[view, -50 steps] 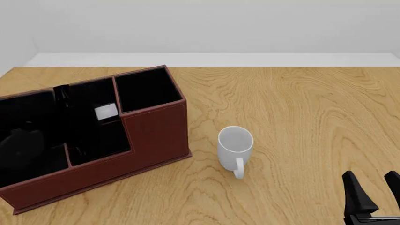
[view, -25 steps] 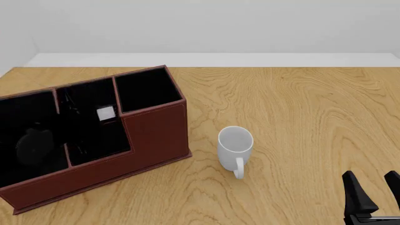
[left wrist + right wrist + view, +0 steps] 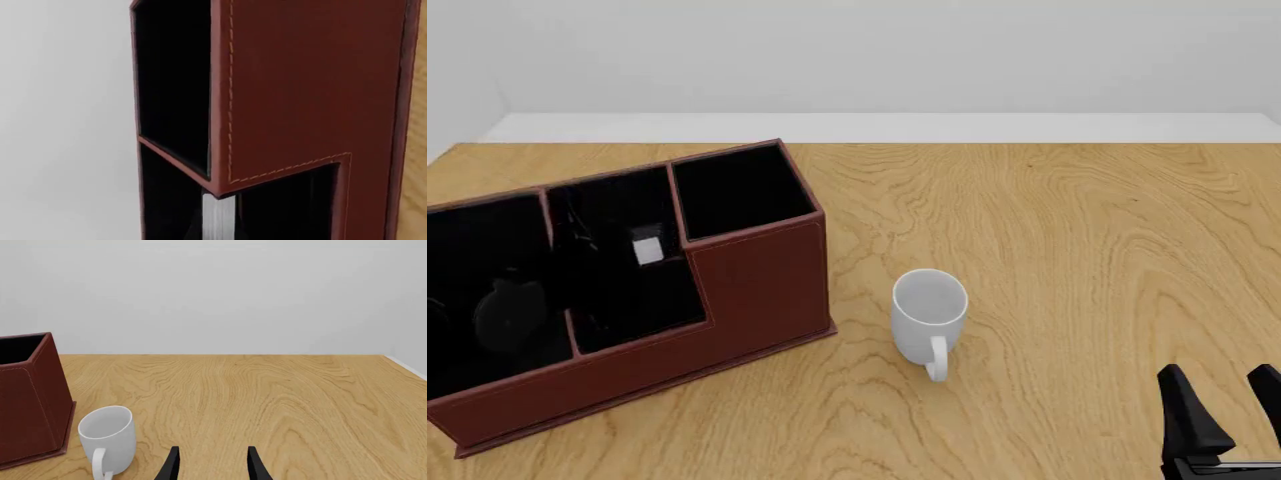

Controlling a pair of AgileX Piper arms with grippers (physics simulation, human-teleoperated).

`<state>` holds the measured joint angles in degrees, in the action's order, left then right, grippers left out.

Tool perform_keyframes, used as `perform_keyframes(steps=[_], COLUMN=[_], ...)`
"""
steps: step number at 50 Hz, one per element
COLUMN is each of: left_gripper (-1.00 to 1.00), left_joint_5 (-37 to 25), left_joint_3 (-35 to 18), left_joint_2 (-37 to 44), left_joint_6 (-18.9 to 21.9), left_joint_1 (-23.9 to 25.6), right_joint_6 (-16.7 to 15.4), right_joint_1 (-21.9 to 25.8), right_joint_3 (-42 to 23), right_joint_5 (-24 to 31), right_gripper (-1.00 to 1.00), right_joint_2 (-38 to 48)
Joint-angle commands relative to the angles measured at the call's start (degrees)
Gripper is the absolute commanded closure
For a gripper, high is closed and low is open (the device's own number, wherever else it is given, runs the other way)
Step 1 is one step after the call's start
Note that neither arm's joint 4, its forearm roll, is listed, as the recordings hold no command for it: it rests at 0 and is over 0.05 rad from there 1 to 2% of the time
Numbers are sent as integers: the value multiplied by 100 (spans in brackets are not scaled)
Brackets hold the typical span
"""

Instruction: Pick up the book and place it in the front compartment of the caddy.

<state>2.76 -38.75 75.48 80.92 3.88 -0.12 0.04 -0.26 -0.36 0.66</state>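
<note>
Since the book (image 3: pixel 649 246) already stands inside the caddy (image 3: pixel 761 275), white page edges showing, it looks thin, stiff and light, best pinched across its covers; the left gripper is unseen, the right gripper (image 3: pixel 1225 408) idles open.

Thin black-covered book (image 3: pixel 649 248): only a pale page-edge patch shows; the covers merge with the dark lining.
Reddish-brown leather-look caddy (image 3: pixel 761 285): left end cut off by the front view's edge.
Left gripper: indistinct among the black compartments.
Right gripper (image 3: pixel 1228 418): fingers cut off at the bottom edge.
</note>
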Motion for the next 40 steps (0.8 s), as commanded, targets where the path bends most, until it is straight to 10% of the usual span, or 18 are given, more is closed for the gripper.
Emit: perform_keyframes(steps=[1,2,3,40], left_gripper=[100,100,-100,-100], left_joint_5=[137,88,22,-892], left_joint_3=[-372,-353,-353,-256], left_joint_2=[277,229,158,-1299], left_joint_6=[-22,-39,-117,74], left_joint_1=[-150,-123,-55,-99], right_joint_6=[0,-1,1,0], right_joint_1=[0,2,1,0], right_joint_3=[0,0,0,0], right_joint_5=[0,0,0,0], right_gripper=[-100,-100,-100,-100], right_joint_2=[0,1,1,-2])
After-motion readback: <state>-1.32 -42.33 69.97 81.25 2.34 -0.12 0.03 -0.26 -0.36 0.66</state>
